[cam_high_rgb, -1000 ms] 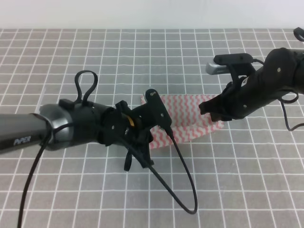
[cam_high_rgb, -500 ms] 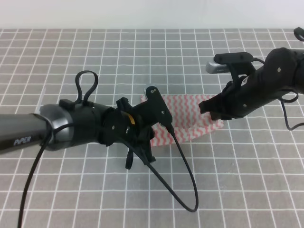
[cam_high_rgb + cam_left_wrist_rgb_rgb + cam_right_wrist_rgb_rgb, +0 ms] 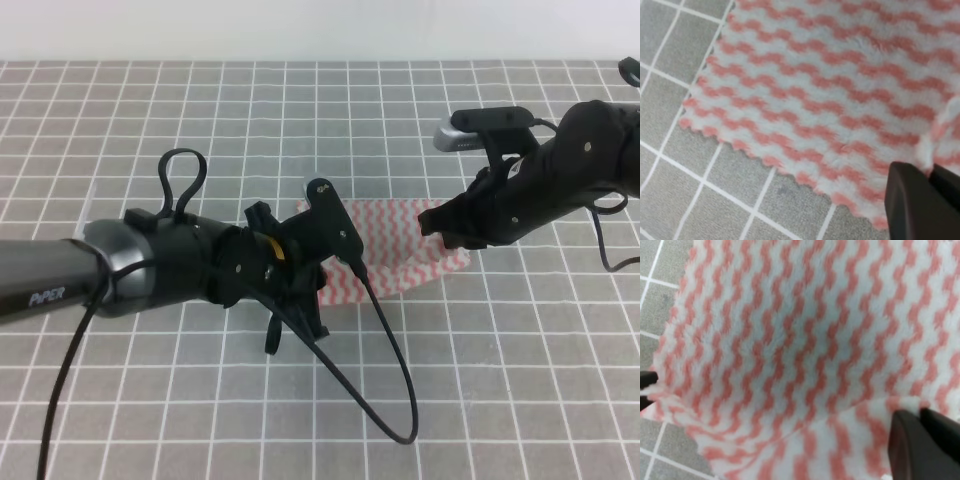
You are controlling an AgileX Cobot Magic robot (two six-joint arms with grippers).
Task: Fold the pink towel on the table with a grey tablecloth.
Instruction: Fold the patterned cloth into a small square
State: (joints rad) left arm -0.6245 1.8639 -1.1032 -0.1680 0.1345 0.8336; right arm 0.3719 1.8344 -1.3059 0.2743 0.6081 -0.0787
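Exterior high view: left tool (image 3: 318,268) and right tool (image 3: 447,228) each pinching an edge of the pink towel (image 3: 395,245).

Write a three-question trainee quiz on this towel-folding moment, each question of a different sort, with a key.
1. True or false: the pink towel lies on plain bare wood.
2. Multiple choice: the left gripper pinches the towel at (a) its middle, (b) a scalloped edge, (c) nowhere.
3. Short answer: which gripper lifts a towel edge so a fold shows in the right wrist view?

Key:
1. False; it lies on the grey tablecloth with white grid lines.
2. b.
3. The right gripper, shut on the towel's near edge.
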